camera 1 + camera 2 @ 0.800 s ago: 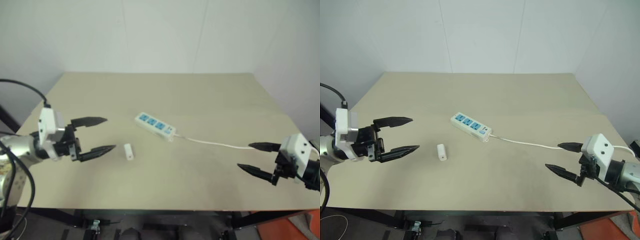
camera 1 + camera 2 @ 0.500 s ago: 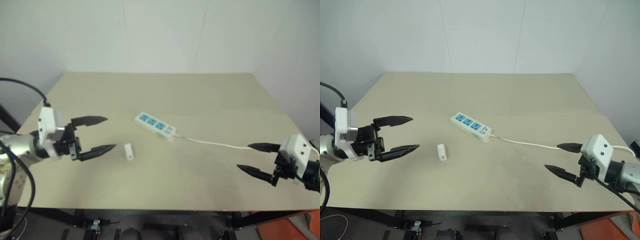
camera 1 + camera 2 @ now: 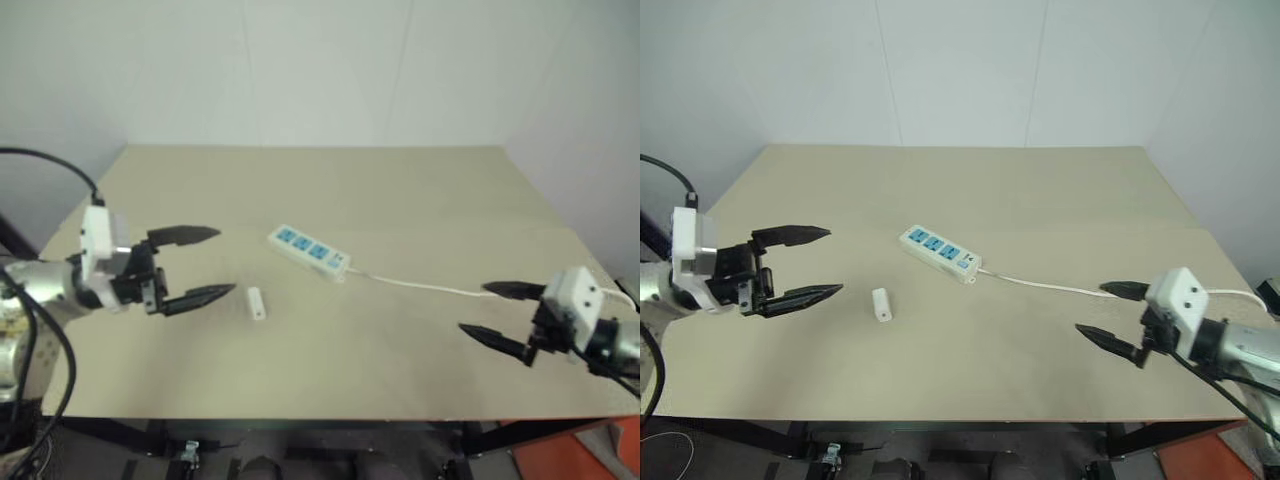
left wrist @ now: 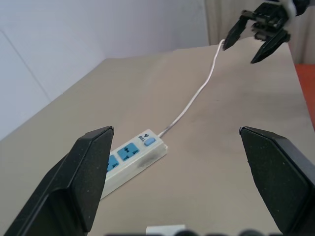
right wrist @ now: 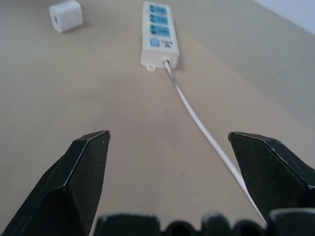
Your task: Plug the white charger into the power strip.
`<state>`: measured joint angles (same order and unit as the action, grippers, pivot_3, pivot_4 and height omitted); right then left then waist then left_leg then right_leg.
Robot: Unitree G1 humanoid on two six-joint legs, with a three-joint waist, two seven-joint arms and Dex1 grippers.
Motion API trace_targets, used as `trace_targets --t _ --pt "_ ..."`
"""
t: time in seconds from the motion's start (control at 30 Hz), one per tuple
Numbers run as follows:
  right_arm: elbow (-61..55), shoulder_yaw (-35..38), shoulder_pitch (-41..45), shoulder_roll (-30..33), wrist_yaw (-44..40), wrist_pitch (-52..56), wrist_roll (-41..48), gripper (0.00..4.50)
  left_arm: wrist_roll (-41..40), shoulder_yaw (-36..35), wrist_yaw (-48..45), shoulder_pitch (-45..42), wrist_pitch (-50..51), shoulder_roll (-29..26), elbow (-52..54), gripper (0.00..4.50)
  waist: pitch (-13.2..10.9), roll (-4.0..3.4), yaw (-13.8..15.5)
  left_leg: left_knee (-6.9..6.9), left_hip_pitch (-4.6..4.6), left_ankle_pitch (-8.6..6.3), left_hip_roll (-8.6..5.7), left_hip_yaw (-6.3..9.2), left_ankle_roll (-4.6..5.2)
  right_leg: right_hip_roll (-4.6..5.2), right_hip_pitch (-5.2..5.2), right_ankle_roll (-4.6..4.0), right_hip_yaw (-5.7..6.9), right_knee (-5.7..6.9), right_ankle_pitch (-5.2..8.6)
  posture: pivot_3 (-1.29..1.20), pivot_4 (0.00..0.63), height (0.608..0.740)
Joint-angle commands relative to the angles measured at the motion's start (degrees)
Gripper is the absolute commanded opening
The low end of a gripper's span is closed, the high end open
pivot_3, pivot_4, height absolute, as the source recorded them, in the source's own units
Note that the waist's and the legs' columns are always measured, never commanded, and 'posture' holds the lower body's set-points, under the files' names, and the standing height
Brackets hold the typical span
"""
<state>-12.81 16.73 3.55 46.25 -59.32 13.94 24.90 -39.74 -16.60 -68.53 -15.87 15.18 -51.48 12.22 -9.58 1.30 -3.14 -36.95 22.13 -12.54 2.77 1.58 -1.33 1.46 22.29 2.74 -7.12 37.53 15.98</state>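
Beige tabletop [image 3: 420,190] fills the left eye view, with plain white walls meeting behind it. Above it the left gripper [image 3: 202,265] hangs with its two black fingers spread wide and nothing between them; the white charger [image 3: 257,302] lies flat on the table just beyond its lower fingertip, untouched. Farther along the same line sits the power strip [image 3: 311,251], near the charger but apart from it, its thin white cord [image 3: 430,287] trailing off toward the right gripper [image 3: 493,310], which is also wide open and empty, the cord passing just beside its upper finger

From the right eye view the layout reads the same, so the task looks to be at its very start: the approach to the charger, with no grasp made yet

Looking along the left gripper's fingers in the left wrist view, a sliver of the charger shows low between the open jaws, the strip's switch end lies ahead toward one finger, and the cord runs away to the other gripper in the distance

Out past the right gripper in the right wrist view, the strip lies end-on straight ahead and well off, the charger off to one side of it

The next move probably calls for the left gripper to drop and close across the charger's narrow sides, while the right one steadies the strip
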Motion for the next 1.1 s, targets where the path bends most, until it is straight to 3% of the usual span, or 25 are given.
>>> trace_targets --t 0.03,0.2,0.4,0.53,0.8,0.9,1.1 --pt "4.11 -5.58 6.14 -3.75 2.94 -2.85 -3.35 4.50 0.68 0.48 0.12 -1.40 -0.42 0.60 -0.11 4.46 -0.03 0.04 -0.22 0.01 0.01 0.00 0.00 0.00 0.00 -0.01 0.01 0.00 0.00 -0.01 0.00 0.00 0.150 0.740" --pt "17.20 -15.71 19.97 -15.51 7.70 -8.43 -10.22 4.50 1.73 1.60 0.19 -2.22 -0.43 1.37 -0.41 4.46 -0.06 0.10 -1.22 0.01 0.07 0.00 0.00 0.00 0.00 -0.01 0.08 -0.03 -0.02 0.02 -0.02 0.00 0.150 0.740" --pt "36.39 -19.76 32.87 -24.54 9.85 -15.73 -14.77 4.50 1.57 1.12 -0.02 -2.20 0.33 0.45 0.21 4.46 -0.09 0.10 -0.75 0.08 0.22 0.00 -0.01 0.04 0.00 0.02 0.25 -0.47 0.04 0.01 -0.28 0.00 0.150 0.740" --pt "46.85 -22.69 37.97 -27.52 10.54 -21.63 -19.00 4.50 1.74 0.45 0.14 -1.04 0.48 -0.27 1.11 4.46 -0.09 0.10 -0.85 0.11 0.27 0.00 -0.01 0.05 0.00 0.06 0.27 -0.49 0.07 -0.06 -0.29 0.00 0.150 0.740" --pt "63.22 -23.89 46.70 -28.93 13.53 -14.38 -23.44 4.50 1.49 -0.65 0.93 1.12 0.52 -1.08 2.78 4.46 -0.09 0.10 -1.07 0.12 0.18 0.00 -0.01 0.06 -0.01 0.04 0.29 -0.52 0.06 0.09 -0.31 0.00 0.150 0.740" --pt "65.50 -24.44 48.14 -28.75 13.83 -13.78 -24.91 3.94 1.34 -0.67 1.17 1.49 0.54 -1.06 3.32 4.50 -0.10 0.10 -1.19 0.12 0.19 0.00 0.00 0.06 0.00 0.03 0.29 -0.52 0.06 0.07 -0.31 0.00 0.150 0.740" --pt "63.28 -25.74 47.37 -28.80 10.89 -14.93 -26.01 1.91 1.71 -0.03 1.29 1.22 0.14 -0.69 2.95 4.50 -0.09 0.10 -1.41 0.12 0.18 0.00 0.00 0.06 0.00 0.02 0.28 -0.51 0.06 0.09 -0.31 0.00 0.150 0.740"
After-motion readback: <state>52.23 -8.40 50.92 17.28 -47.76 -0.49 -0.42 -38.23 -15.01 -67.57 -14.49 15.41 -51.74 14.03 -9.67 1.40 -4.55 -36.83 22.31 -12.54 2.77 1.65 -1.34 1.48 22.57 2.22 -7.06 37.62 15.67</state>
